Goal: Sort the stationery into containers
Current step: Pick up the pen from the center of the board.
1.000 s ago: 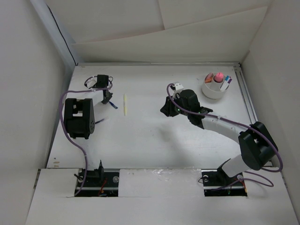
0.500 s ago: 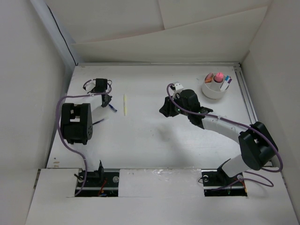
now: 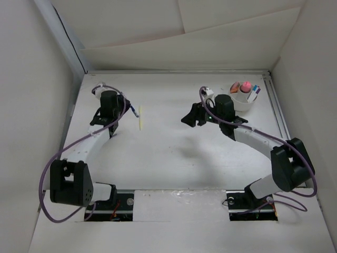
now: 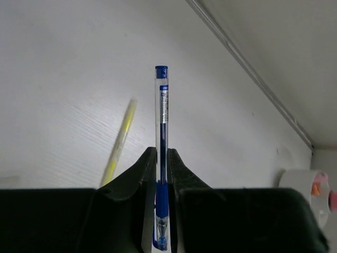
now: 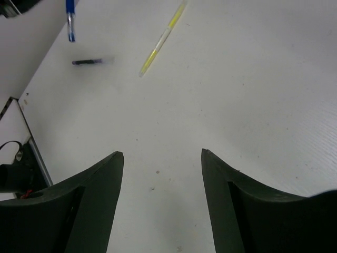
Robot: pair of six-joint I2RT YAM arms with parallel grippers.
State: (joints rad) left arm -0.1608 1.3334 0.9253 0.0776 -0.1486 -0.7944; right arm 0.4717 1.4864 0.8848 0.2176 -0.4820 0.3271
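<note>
- Since a second ago the left arm has stretched out toward the far side, and the left gripper point(image 4: 162, 158) pinches a clear-barrelled blue pen point(image 4: 162, 100) near its tip, off the white counter point(image 3: 174, 153).
- Right gripper point(image 5: 161, 153) hangs spread, holding nothing.
- Thin yellow pen point(image 3: 140, 118) lies just beside the held pen.
- Round white plastic divided cup point(image 3: 237, 107) stands far right. Carry the pen across steadily and stand it upright over a free compartment before letting go.

You have the blue pen point(image 4: 161, 105), clear-barrelled with a blue grip, pinched at its grip in the left gripper's point(image 4: 162, 152) jaws and held clear of the tabletop point(image 3: 174, 153). The yellow pen point(image 3: 140, 118) lies flat nearby, far left. The white cup point(image 3: 239, 107) stands upright far right, holding a pink-capped tube point(image 3: 246, 85) and an orange piece point(image 3: 235, 87).
</note>
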